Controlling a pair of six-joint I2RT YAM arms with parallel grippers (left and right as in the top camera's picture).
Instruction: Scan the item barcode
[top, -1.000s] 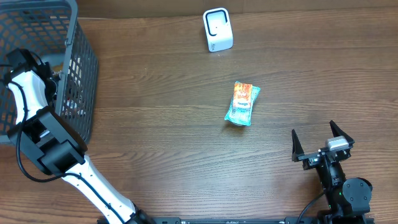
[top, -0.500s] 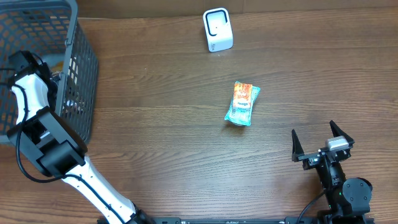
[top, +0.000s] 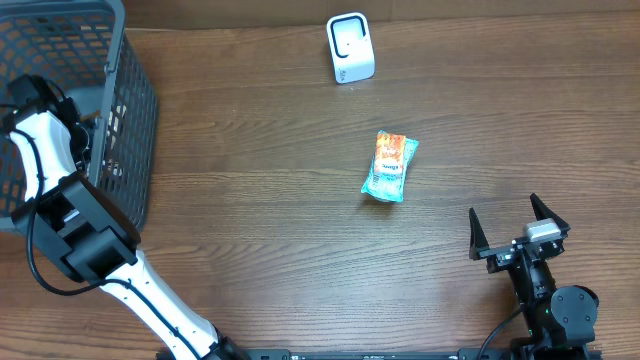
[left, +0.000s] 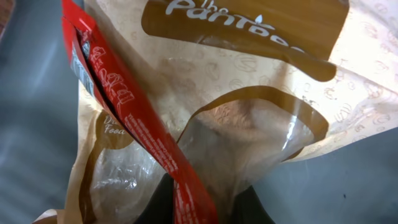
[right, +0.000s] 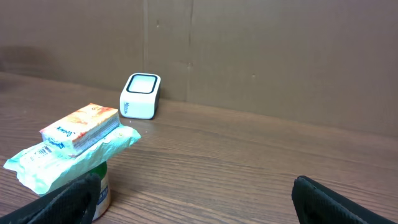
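Bag (left: 236, 81) of thin crinkled film, tan-printed with clear windows and white lettering, lying inside the grey mesh basket (top: 130, 90) at the far left of the desk (top: 260, 200). The left claw (left: 199, 202) is closed on the bag's near edge, its dark fingers pinching the film where a glossy red strip (left: 143, 143) runs diagonally across the pack. Gripping at the edge is probably meant to let the soft pack hang free once lifted, so that a printed face can be turned toward the reader. A barcode is partly visible on the red strip's left side.

The scanner (top: 350, 47), a small white rounded block with a dark window, stands upright at the far centre of the desk, well apart from the basket. A small orange box and a teal packet sit stacked on a green-lidded tub near the middle. The right claw (top: 507, 222) waits at the near right with its jaws spread wide, holding nothing, clear of the path from basket to scanner.
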